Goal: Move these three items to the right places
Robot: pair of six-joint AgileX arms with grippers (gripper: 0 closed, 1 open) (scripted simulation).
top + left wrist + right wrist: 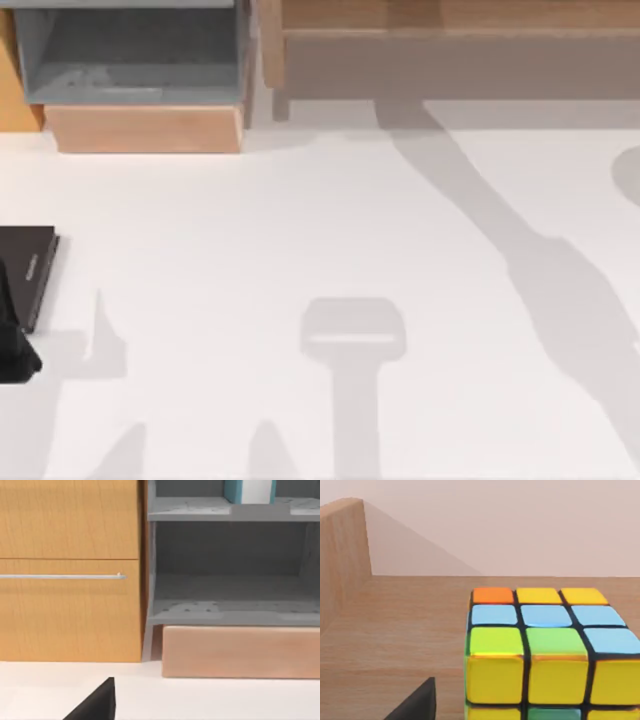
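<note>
Top view: one flat black slab [28, 270] lies at the table's [330, 250] left edge, with a dark part of the left arm beside it. One grey shelf unit [130, 50] stands behind.

Left wrist view: ahead of the left gripper, one teal-covered book [250, 491] stands upright on the upper shelf; finger state undeterminable.

Right wrist view: one multicoloured cube [545, 650] sits directly before the right gripper on a wooden surface [395, 645], one raised wall alongside; finger state undeterminable.
</note>
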